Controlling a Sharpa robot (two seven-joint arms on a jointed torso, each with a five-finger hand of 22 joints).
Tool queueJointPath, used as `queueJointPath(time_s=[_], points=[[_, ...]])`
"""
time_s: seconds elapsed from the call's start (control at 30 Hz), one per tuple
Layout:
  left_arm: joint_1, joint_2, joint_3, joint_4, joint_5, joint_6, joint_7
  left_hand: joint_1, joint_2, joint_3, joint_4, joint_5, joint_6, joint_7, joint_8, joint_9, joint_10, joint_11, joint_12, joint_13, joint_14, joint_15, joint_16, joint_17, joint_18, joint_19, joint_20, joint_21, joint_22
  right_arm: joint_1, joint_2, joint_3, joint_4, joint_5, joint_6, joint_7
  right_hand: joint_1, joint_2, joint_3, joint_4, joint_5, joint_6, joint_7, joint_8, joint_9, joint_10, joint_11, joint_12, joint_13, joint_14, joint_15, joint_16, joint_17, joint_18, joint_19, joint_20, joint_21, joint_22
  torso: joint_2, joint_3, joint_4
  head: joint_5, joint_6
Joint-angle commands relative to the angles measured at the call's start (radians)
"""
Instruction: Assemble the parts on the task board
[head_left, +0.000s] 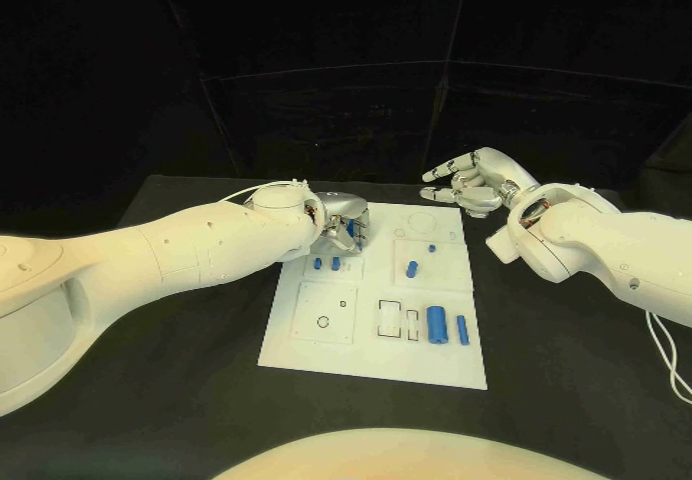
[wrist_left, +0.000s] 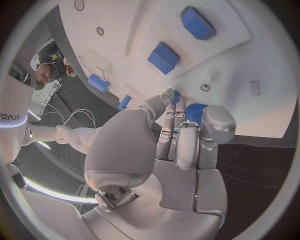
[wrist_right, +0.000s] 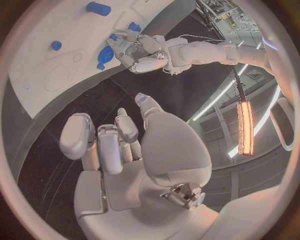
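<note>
Left hand (wrist_left: 181, 135), silver, smooth-shelled: fingers curled down onto the task board (head_left: 433, 300), closed around a blue round part (wrist_left: 195, 111) at its far left corner. Right hand (head_left: 469, 182): holds nothing, fingers loosely apart, hovering just beyond the board's far right edge. Task board: flat white plate on a matte black table (head_left: 173, 400). Blue cylindrical parts (head_left: 436, 322) lie near its front.

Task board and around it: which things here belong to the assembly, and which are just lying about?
Belonging to the job:
- task board
- blue parts lying on it, such as the two cylinders
- blue part at the left hand's fingers
- right hand, empty, beyond the board's far edge

Just lying about:
- nothing; the white cable hangs from the right arm
</note>
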Motion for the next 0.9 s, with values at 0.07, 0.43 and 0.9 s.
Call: queueJointPath(time_s=[0.07, 0.43, 0.9], points=[[-0.001, -0.017, 0.001, 0.025, 0.000, -0.048, 0.017, -0.004, 0.005, 0.007, 0.000, 0.002, 0.006, 0.002, -0.007, -0.001, 0.008, -0.001, -0.007, 0.001, 0.024, -0.008, 0.005, -0.002, -0.019, 0.008, 0.002, 0.005, 0.003, 0.002, 0.000, 0.001, 0.002, 0.003, 0.005, 0.011, -0.006, 0.004, -0.001, 0.007, -0.003, -0.002, -0.001, 0.006, -0.001, -0.006, 0.003, -0.003, 0.001, 0.050, -0.009, -0.006, -0.001, 0.013, -0.003, 0.000, -0.005, 0.000, -0.001, 0.0003, 0.0012, 0.001, 0.002], [0.003, -0.089, 0.069, 0.114, 0.028, -0.108, 0.012, -0.008, -0.004, 0.023, -0.008, 0.003, 0.003, 0.007, -0.023, -0.002, 0.016, 0.002, -0.024, 0.001, 0.024, -0.006, 0.003, -0.008, -0.019, 0.009, 0.003, 0.009, 0.008, 0.002, -0.001, 0.001, -0.001, 0.003, 0.004, 0.012, -0.006, 0.004, -0.001, 0.007, -0.003, -0.002, -0.001, 0.006, -0.001, -0.006, 0.003, -0.003, 0.001, 0.050, -0.009, -0.006, -0.001, 0.013, -0.003, 0.000, -0.005, 0.000, -0.001, 0.0002, 0.0019, 0.004, 0.008], [0.006, -0.154, 0.089, 0.142, 0.028, -0.058, -0.017, -0.013, -0.011, 0.028, -0.011, 0.002, 0.011, 0.009, -0.027, -0.001, 0.025, 0.003, -0.031, 0.002, 0.024, -0.005, 0.002, -0.012, -0.020, 0.009, 0.005, 0.011, 0.011, 0.002, -0.003, 0.001, -0.002, 0.003, 0.004, 0.012, -0.006, 0.004, -0.001, 0.007, -0.003, -0.002, -0.001, 0.006, -0.001, -0.006, 0.003, -0.003, 0.001, 0.050, -0.009, -0.006, -0.001, 0.013, -0.003, 0.000, -0.005, 0.000, 0.000, 0.0009, 0.0000, 0.009, 0.007]])
